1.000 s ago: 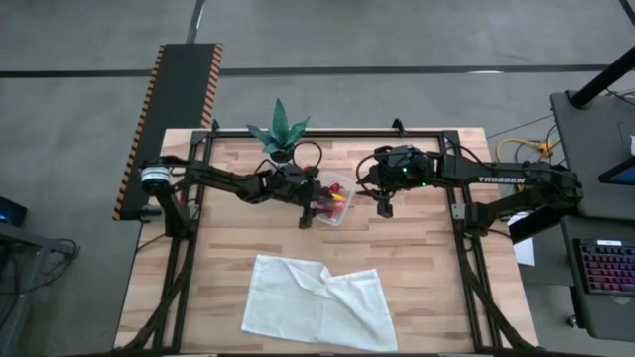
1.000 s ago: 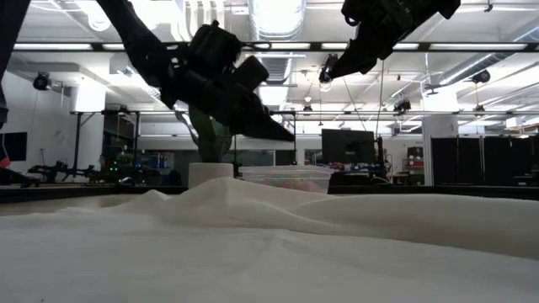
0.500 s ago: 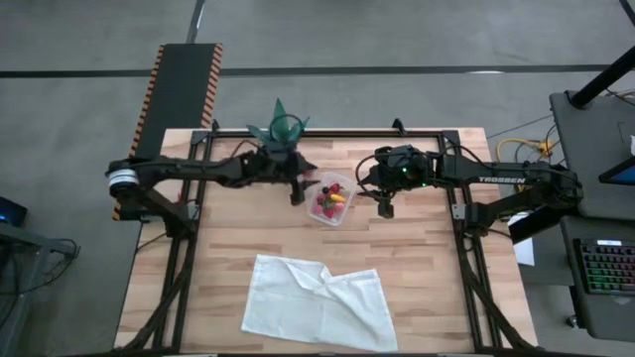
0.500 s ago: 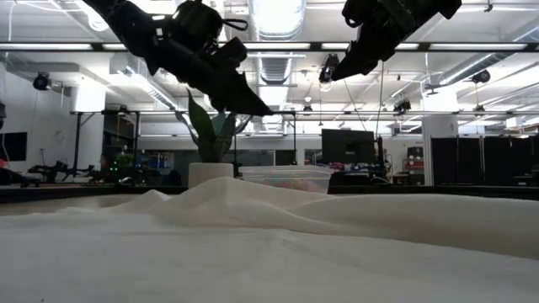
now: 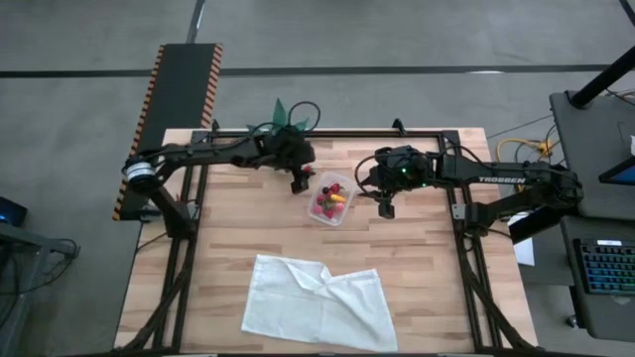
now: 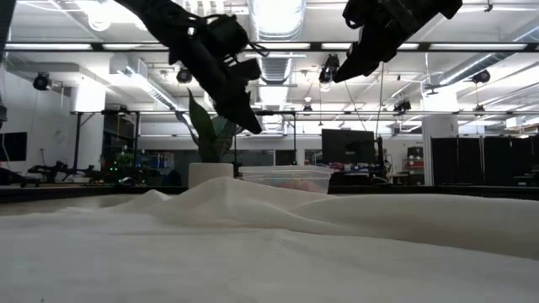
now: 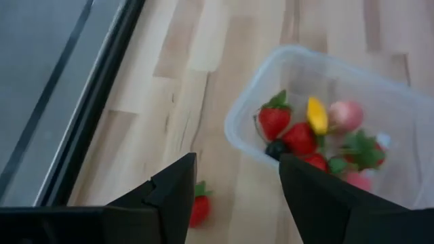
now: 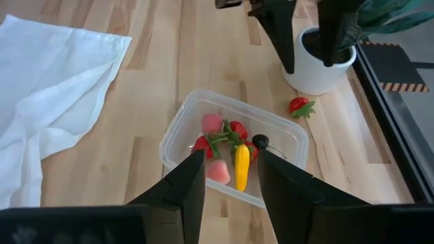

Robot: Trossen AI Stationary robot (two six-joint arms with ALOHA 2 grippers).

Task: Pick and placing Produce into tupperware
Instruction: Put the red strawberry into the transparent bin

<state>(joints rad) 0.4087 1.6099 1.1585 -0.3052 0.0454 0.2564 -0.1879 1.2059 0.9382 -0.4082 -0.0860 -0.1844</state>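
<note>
The wooden counter [image 5: 417, 258] is bounded by a dark metal frame on all sides. Its front half carries only a crumpled white cloth [image 5: 317, 300]; bare wood lies open to either side of the cloth and between it and the tupperware [image 5: 330, 200].

The tupperware sits on the rear half of the counter, near the middle, between the two hands. It is a clear rectangle with rounded corners, and its long axis runs obliquely to the counter edges. Inside lies most of the produce [image 8: 227, 149]: several red strawberry pieces, a pink piece, one dark round berry [image 8: 260, 141] and an elongated yellow piece [image 8: 241, 166]. The yellow piece lies roughly across the container's long axis.

One strawberry [image 8: 299, 106] lies outside, on bare wood between the tupperware and the white plant pot [image 8: 319, 68]. It is close to both but touches neither. Its green leafy end points away from the pot.

The left hand [image 5: 300, 182] hangs above the counter beside the pot, at the tupperware's rear-left corner. Its fingers are spread apart and grasp nothing. The stray strawberry [image 7: 197, 206] lies below it, just beside one finger's line of sight.

The right hand [image 5: 386, 205] hovers just right of the tupperware, raised clear of the counter. Its fingers are likewise parted and hold nothing.
</note>
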